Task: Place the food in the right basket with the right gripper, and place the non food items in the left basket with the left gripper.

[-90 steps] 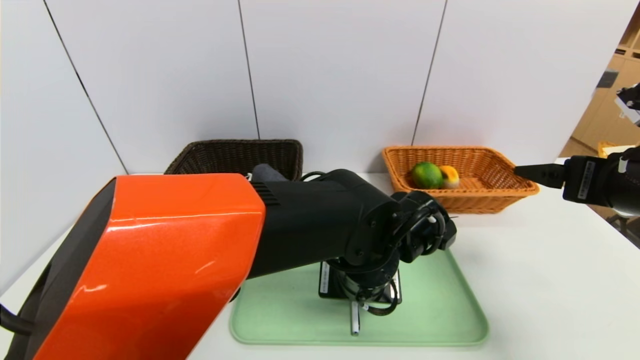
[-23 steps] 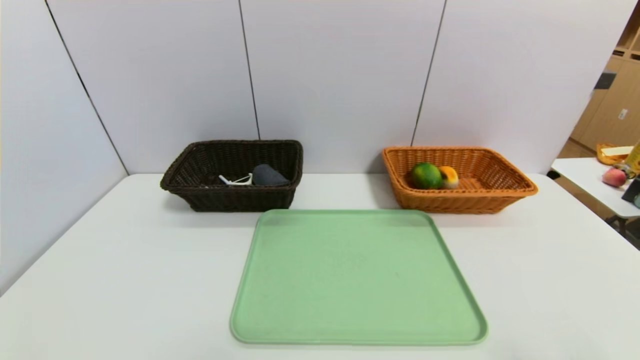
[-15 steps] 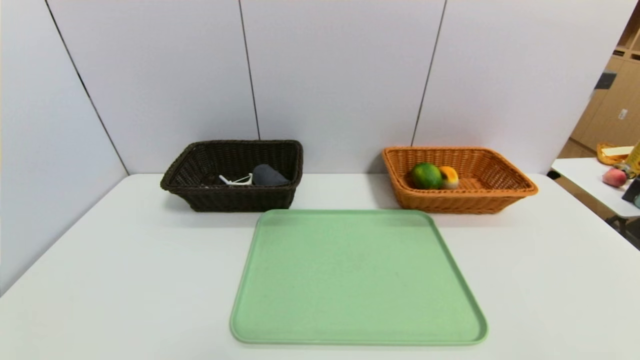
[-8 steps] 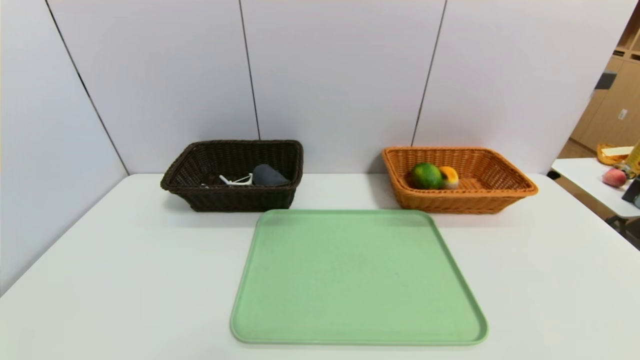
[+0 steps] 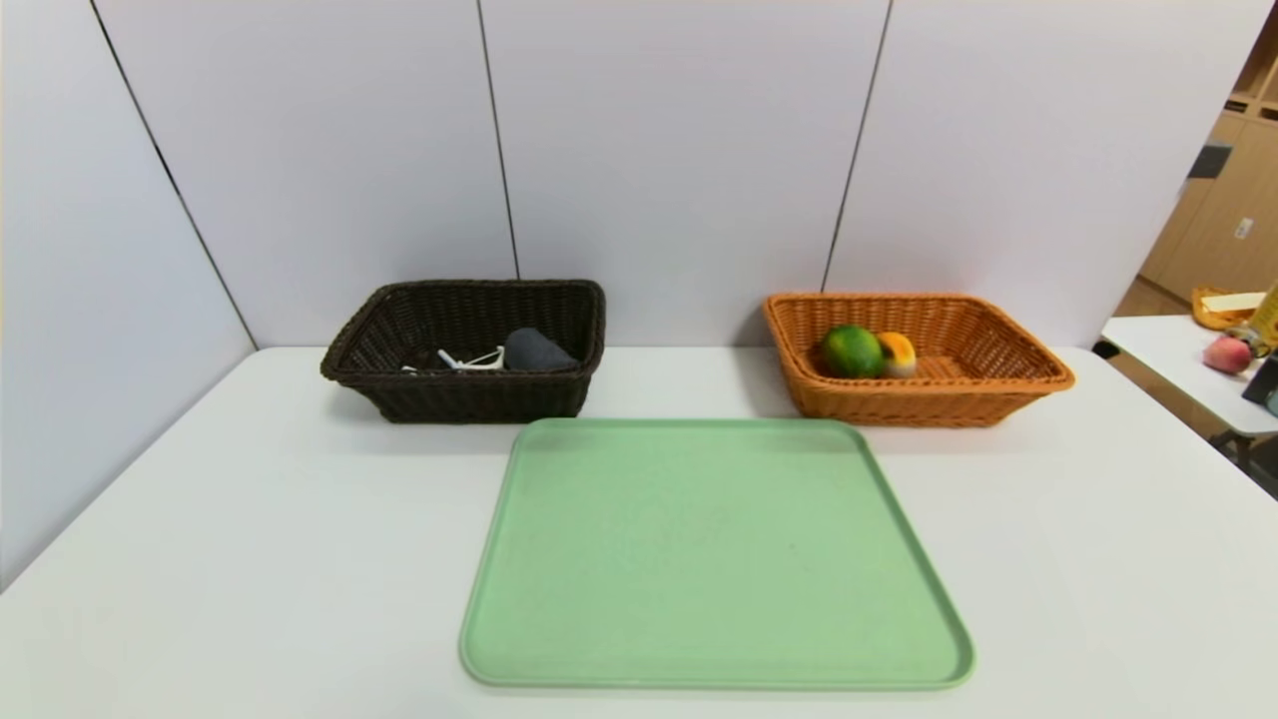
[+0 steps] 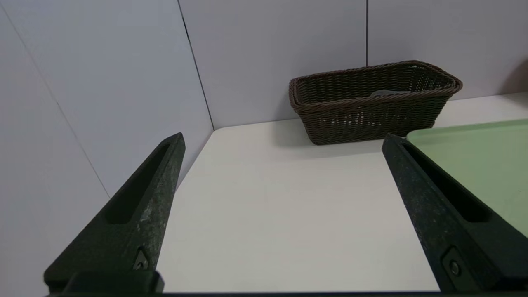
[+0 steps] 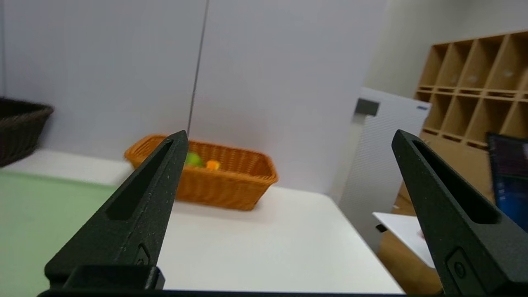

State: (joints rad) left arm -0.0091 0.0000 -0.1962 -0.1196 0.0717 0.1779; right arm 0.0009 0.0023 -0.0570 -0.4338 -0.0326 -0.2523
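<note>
From the head, the green tray (image 5: 714, 554) lies bare on the white bench (image 5: 250, 519); behind its left corner the left basket (image 5: 469, 394) holds the grey cloth (image 5: 537, 351) and white peeler (image 5: 469, 359), and behind its right corner the right basket (image 5: 958, 399) holds the lime (image 5: 852, 351) and bun (image 5: 898, 352). In the left wrist view, the left gripper (image 6: 284, 142) hangs over the bench beside the tray, fingers (image 6: 136, 214) spread wide and holding nothing. In the right wrist view, the right gripper (image 7: 288, 138) hangs by the tray's other side, fingers (image 7: 132, 214) equally wide and empty.

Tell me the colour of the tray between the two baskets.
The tray is pale mint green, plain with no pattern; the head view shows it best.
</note>
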